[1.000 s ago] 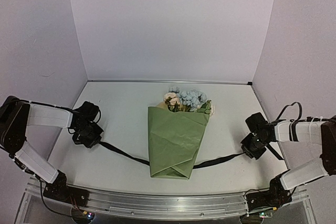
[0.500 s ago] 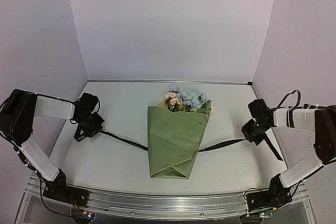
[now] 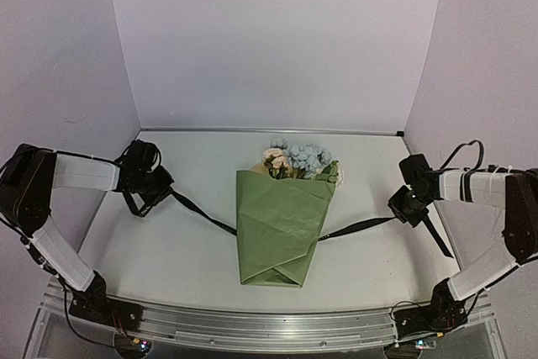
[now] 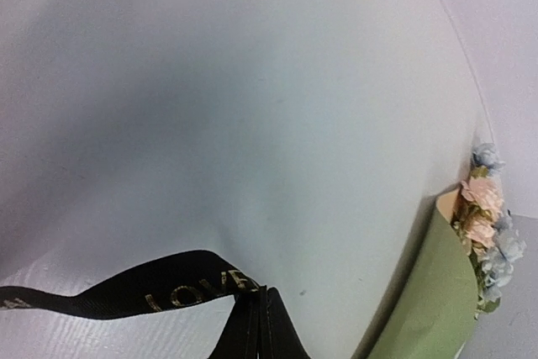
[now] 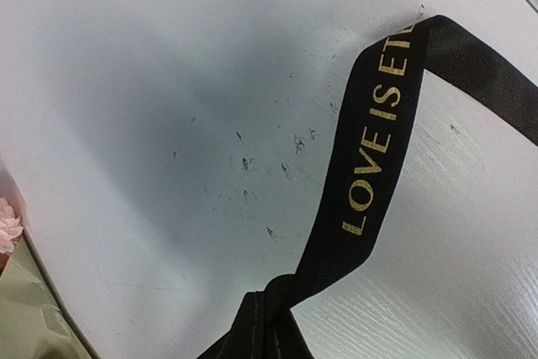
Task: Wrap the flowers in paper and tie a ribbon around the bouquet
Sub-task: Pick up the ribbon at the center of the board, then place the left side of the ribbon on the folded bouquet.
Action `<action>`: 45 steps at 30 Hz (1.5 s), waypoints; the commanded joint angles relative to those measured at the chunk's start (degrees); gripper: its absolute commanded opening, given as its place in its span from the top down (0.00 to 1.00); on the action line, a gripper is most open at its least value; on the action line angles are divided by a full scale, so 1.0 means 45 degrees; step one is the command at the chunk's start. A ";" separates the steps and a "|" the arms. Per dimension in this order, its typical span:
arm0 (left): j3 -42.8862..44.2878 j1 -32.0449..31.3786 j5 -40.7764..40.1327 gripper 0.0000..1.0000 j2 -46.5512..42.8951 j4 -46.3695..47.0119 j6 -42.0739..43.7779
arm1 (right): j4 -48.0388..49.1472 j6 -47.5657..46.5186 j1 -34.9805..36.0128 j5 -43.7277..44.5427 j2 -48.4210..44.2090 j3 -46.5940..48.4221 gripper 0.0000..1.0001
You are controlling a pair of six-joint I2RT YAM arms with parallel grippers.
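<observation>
The left fingers (image 3: 168, 192) are closed tight on one end of the ribbon (image 3: 202, 214). In the left wrist view the two fingers (image 4: 248, 338) meet with no gap, and the ribbon (image 4: 168, 292) comes out from their tips and runs to the left side, with gold letters "LOVE" on it.

The right fingers (image 3: 397, 214) are also closed fully on the other end of the ribbon. In the right wrist view the ribbon (image 5: 374, 140) rises from the pinched tips of the fingers (image 5: 252, 334) and bends to the right, and it reads "LOVE IS ET".

The bouquet (image 3: 282, 224) lies flat on the worktop (image 3: 193, 266) between the two pairs of fingers, well apart from both. From each pair the ribbon goes inward, raised a little at the fingers, and goes out of sight at the side edge of the paper (image 3: 277, 245), about at the middle of the cone. The flowers (image 3: 298, 160) stick out of the wide end of the paper, farther away than both pairs of fingers. The narrow folded end is nearer to the arm bases than the fingers are.
</observation>
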 commanded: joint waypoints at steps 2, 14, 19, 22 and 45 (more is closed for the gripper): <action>0.0270 -0.0857 0.0307 1.00 -0.0850 0.1434 0.0763 | 0.0075 -0.0353 -0.0066 0.0658 -0.0589 0.0142 1.00; 0.6005 -0.6323 0.3251 1.00 0.1892 0.2401 0.7334 | 0.0503 -0.0227 0.0172 -0.1164 -0.0267 -0.0117 1.00; 1.0126 -0.9105 0.4171 0.99 0.5822 -0.1923 1.0147 | 0.0618 -0.0193 0.0321 -0.1419 -0.0319 -0.0237 1.00; 1.0496 -0.9567 0.3935 0.85 0.6699 -0.2692 1.0412 | 0.0620 -0.0215 0.0382 -0.1513 -0.0326 -0.0239 1.00; 0.6717 -0.7049 -0.1031 0.30 0.2315 -0.2273 0.3192 | 0.0171 -0.0984 0.0847 -0.1550 -0.0182 0.0510 1.00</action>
